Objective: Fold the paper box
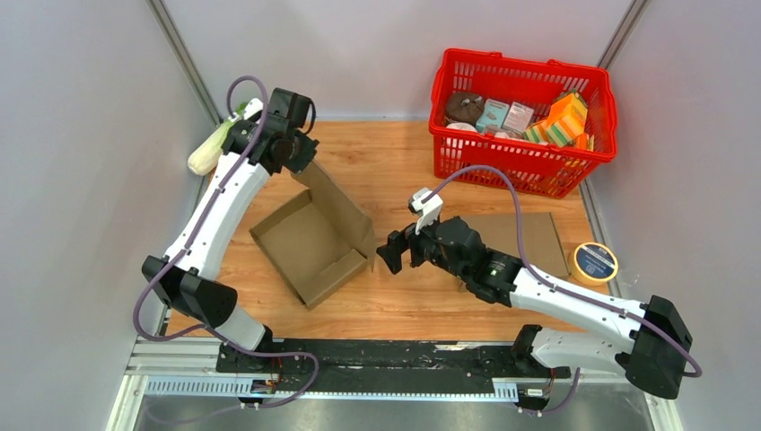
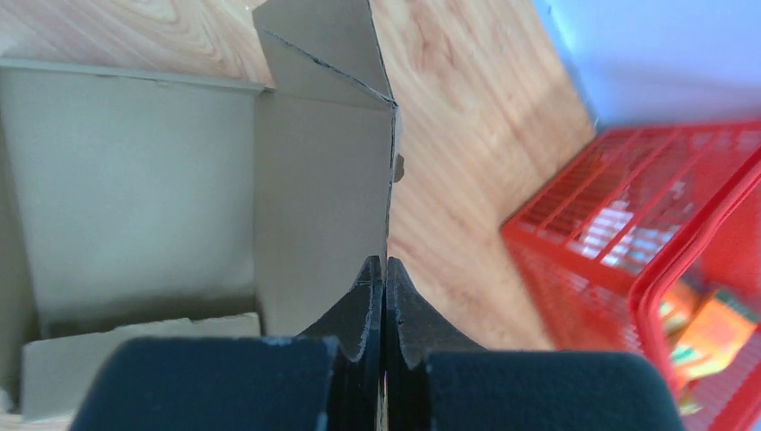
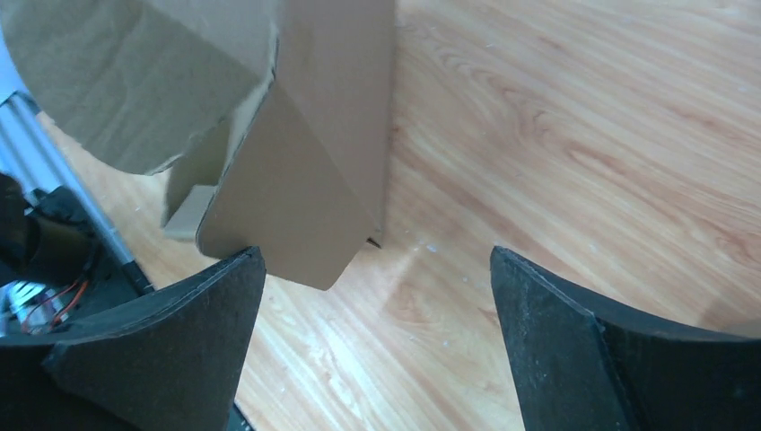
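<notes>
A red plastic basket (image 1: 502, 166) of sponges and small packets stands at the wooden counter's (image 1: 395, 162) far right. A yellow tape roll (image 1: 595, 263) lies at the right edge, and a white-green vegetable (image 1: 211, 146) lies far left.

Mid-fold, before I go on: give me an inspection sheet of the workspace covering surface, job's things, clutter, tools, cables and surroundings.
Surface: wooden table, no spill or damage seen.
Job's things: paper box lies open, with one side flap standing upright.
Clutter: red basket of packaged goods; tape roll; flat cardboard sheet partly under the right arm; green-white vegetable at far left.
Tools: left tool shut on the upright flap's edge; right tool open, facing the box's near corner.
Cables: purple cables loop along both arms, no snag seen.
Surroundings: grey walls; metal frame rails; black strip along the front edge.
</notes>
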{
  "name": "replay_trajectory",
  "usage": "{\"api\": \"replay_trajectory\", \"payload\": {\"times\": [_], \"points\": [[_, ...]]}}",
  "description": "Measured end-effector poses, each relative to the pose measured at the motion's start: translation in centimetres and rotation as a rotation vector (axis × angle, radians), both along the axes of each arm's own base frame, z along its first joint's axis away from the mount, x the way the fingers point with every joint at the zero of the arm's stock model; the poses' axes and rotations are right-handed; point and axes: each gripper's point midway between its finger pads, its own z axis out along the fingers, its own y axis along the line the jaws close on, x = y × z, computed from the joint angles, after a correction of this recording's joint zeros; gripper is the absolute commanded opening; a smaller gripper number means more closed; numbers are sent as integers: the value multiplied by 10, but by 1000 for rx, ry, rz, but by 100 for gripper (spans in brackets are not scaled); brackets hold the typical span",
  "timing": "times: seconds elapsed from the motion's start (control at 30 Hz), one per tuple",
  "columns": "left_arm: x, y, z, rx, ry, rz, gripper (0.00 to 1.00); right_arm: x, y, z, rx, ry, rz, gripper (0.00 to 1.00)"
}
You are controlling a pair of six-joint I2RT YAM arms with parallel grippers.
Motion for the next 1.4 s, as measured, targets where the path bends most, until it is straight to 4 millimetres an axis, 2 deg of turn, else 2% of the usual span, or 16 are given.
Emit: {"api": "replay_trajectory", "payload": {"times": [0.17,0.27,0.5,0.63,0.77,0.87,0.93,0.97,1.07,1.1,1.13,1.17,1.2,1.23,1.3,1.4], "points": [[1,25,8,-79,-40,167,0,17,-6,-12,-34,3,-98,100],[1,27,14,-124,-58,216,0,22,-4,-19,-46,3,-114,100],[3,25,14,-173,-58,257,0,46,4,-25,-100,-27,-171,100],[2,28,8,-171,-45,274,0,44,-7,-10,-77,-41,-199,100],[2,29,0,-170,-28,284,0,26,-23,17,3,-76,-171,100],[2,29,-4,-176,-22,290,0,16,-20,31,64,-98,-111,100],[1,28,-6,-177,-17,293,0,17,-12,32,70,-99,-92,100],[1,28,-6,-179,-16,296,0,23,-3,24,48,-89,-84,99],[1,30,-8,-179,-14,305,0,32,4,4,-7,-66,-104,88],[0,30,-10,-178,-12,306,0,36,5,-3,-28,-60,-118,75],[-1,30,-10,-177,-12,306,3,42,5,-10,-47,-60,-140,66],[-1,31,-10,-178,-14,305,10,47,5,-17,-65,-63,-159,59],[-1,31,-10,-180,-19,302,35,50,5,-22,-80,-69,-168,39],[-1,31,-9,-177,-28,293,51,54,5,-23,-82,-81,-172,29],[0,30,-6,-170,-56,259,75,60,4,-24,-76,-102,-175,20],[-2,33,1,-125,-125,169,76,76,0,-24,-66,-106,-157,20]]}}
